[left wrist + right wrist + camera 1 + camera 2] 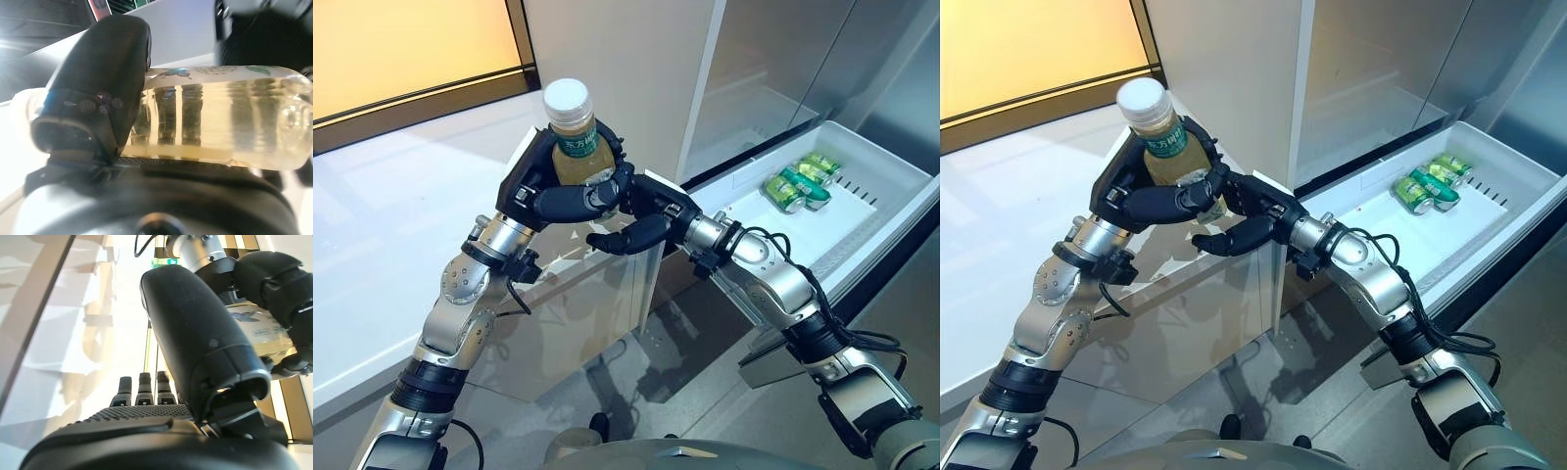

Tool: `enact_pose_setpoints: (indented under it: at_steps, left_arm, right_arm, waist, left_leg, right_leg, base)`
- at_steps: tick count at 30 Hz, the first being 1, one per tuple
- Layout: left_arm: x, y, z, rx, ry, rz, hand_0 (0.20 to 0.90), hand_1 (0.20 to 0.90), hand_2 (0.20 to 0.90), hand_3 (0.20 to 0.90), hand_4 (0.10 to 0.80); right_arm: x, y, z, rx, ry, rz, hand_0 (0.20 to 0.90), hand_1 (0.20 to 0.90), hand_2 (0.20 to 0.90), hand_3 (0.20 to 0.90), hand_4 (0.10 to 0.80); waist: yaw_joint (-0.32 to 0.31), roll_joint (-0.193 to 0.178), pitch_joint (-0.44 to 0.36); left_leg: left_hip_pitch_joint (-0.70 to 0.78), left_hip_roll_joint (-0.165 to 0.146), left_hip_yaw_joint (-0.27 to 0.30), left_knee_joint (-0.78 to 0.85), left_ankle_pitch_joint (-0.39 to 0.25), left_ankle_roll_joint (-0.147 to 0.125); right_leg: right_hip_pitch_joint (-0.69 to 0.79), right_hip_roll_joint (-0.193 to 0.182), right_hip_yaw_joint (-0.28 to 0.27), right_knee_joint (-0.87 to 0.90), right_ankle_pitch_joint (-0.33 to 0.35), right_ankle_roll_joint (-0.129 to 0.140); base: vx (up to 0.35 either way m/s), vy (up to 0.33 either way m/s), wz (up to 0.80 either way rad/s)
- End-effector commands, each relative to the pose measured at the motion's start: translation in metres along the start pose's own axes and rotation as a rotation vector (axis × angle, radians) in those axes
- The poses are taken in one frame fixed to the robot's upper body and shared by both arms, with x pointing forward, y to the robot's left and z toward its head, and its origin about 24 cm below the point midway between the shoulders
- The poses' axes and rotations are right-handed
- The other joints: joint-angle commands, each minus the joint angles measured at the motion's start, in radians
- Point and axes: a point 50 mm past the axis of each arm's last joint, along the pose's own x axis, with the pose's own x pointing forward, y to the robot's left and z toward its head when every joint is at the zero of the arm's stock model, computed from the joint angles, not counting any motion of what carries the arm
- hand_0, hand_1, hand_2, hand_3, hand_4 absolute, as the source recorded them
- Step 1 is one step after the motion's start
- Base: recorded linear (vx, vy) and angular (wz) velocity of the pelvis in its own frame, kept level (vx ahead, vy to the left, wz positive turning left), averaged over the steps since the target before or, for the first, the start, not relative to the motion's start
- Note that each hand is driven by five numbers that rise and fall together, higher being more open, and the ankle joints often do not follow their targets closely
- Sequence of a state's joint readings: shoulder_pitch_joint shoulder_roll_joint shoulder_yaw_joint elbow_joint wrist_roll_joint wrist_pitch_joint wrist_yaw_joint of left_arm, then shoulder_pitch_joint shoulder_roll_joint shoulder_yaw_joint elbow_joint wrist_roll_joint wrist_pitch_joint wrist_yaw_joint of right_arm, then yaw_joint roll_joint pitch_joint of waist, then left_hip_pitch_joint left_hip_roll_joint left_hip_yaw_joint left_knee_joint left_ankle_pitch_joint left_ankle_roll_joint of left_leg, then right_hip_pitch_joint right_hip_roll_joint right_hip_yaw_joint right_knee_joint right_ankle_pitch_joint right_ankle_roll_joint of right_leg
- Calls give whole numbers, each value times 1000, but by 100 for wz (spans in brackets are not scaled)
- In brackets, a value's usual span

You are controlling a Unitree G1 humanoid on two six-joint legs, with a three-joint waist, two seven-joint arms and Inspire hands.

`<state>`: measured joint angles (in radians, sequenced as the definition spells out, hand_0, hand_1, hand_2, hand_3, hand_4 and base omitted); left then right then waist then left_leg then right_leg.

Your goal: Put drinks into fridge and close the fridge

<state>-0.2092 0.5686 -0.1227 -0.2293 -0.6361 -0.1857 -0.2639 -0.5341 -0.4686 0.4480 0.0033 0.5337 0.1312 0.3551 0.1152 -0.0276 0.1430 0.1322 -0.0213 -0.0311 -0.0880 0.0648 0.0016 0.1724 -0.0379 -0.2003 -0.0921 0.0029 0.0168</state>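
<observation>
White counter (401, 225) runs along my left under an amber window panel (411, 49); grey tiled floor (705, 372) below. Fridge (783, 69) stands ahead on the right, its white drawer (886, 171) pulled out, with green cans (798, 183) lying inside. I see my left hand (553, 196) clenched round a bottle (576, 147) of pale yellow drink, white cap, green label, held upright above the counter edge. Label print reads 东方树叶. Right hand (641, 220) sits just beside the bottle, fingers relaxed, gripping nothing.
</observation>
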Motion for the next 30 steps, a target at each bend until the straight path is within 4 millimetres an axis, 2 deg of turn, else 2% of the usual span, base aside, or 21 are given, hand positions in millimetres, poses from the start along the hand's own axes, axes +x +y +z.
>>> enact_pose_setpoints:
  at_steps: [1, 5, 14, 15, 17, 18, 19, 20, 30]
  left_arm:
    - [39, -10, 64, 62, -353, -117, 300, 300, 300, 200, 100]
    - [39, -9, 63, 130, -334, -122, 300, 300, 300, 200, 100]
    - [39, -10, 62, 52, -330, -153, 300, 300, 300, 200, 100]
    - [39, -11, 62, 45, -329, -156, 300, 300, 300, 200, 100]
    - [40, -12, 61, 34, -330, -160, 300, 300, 300, 200, 100]
    - [40, -13, 61, 27, -331, -163, 300, 300, 300, 200, 100]
    - [41, -13, 61, 20, -332, -165, 300, 300, 300, 200, 100]
    - [42, -14, 61, 14, -333, -169, 300, 300, 300, 200, 100]
    - [45, -20, 57, -43, -327, -199, 300, 300, 300, 200, 100]
  right_arm:
    - [25, 4, 65, -48, -278, 64, 900, 900, 900, 900, 800]
    - [25, 5, 69, -51, -291, 75, 900, 900, 900, 900, 800]
    - [27, 7, 68, -42, -281, 90, 900, 900, 900, 900, 800]
    - [27, 8, 68, -39, -281, 92, 834, 834, 834, 823, 723]
    - [29, 9, 68, -36, -280, 97, 568, 568, 568, 513, 413]
    - [30, 9, 69, -34, -280, 98, 481, 481, 481, 411, 311]
    - [31, 10, 69, -26, -280, 102, 333, 333, 333, 238, 138]
    - [32, 11, 69, -26, -279, 104, 300, 300, 300, 200, 100]
    - [40, 15, 70, -13, -286, 115, 300, 300, 300, 200, 100]
  waist:
    - [1, -6, -117]
    - [2, -5, -118]
    - [3, -4, -119]
    - [4, -4, -119]
    - [4, -4, -117]
    - [5, -4, -116]
    - [5, -4, -116]
    - [6, -5, -117]
    - [11, -5, -116]
  left_leg:
    - [8, -42, -55, 1, -113, -2]
    - [7, -44, -57, 1, -113, -1]
    - [8, -43, -56, 1, -111, -1]
    - [8, -43, -56, 1, -111, 0]
    - [9, -44, -57, 1, -111, 0]
    - [8, -44, -57, 1, -110, 0]
    - [9, -44, -57, 1, -110, 1]
    - [9, -44, -57, 1, -111, 1]
    - [9, -44, -61, 1, -109, 1]
  right_leg:
    - [-8, -15, -1, 6, -16, 57]
    - [-8, -15, -1, 6, -16, 57]
    - [-8, -15, -2, 6, -14, 57]
    - [-7, -15, -2, 6, -14, 57]
    - [-7, -15, -2, 6, -14, 56]
    - [-7, -15, -3, 6, -14, 56]
    - [-7, -15, -3, 6, -14, 56]
    - [-7, -15, -3, 6, -14, 55]
    - [-6, -15, -7, 5, -13, 54]
  base:
    - [0, 0, 0]
    - [0, 0, 0]
    - [0, 0, 0]
    - [0, 0, 0]
    - [0, 0, 0]
    - [0, 0, 0]
    - [0, 0, 0]
    - [0, 0, 0]
    - [0, 0, 0]
